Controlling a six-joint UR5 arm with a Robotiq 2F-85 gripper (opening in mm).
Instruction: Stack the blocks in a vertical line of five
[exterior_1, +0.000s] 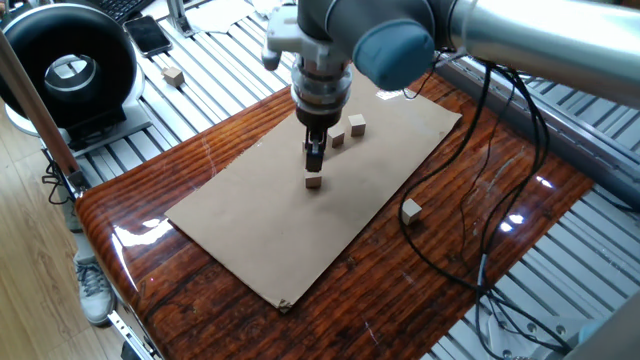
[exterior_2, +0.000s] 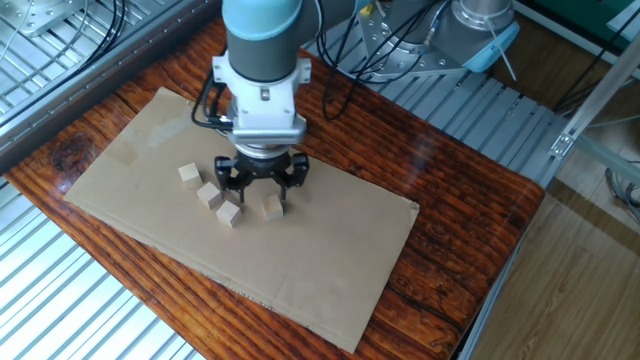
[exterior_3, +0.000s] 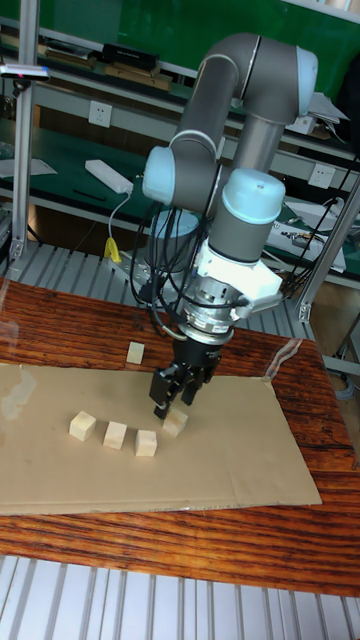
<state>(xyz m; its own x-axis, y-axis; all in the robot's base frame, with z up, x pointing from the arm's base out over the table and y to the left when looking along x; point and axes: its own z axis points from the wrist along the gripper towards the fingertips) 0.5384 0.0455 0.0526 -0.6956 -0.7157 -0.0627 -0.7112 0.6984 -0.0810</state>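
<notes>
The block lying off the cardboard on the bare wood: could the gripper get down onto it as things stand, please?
Probably yes. That block sits alone on the table, apart from the cardboard sheet and the other blocks, with nothing above it. The gripper is over the sheet. Dangling cables pass close by.

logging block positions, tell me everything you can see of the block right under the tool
The block is a small plain light tan wooden cube, unmarked, lying flat on the cardboard sheet, apart from the row of three other blocks. The tool hangs directly over it, fingers open either side; whether they touch it cannot be told.
</notes>
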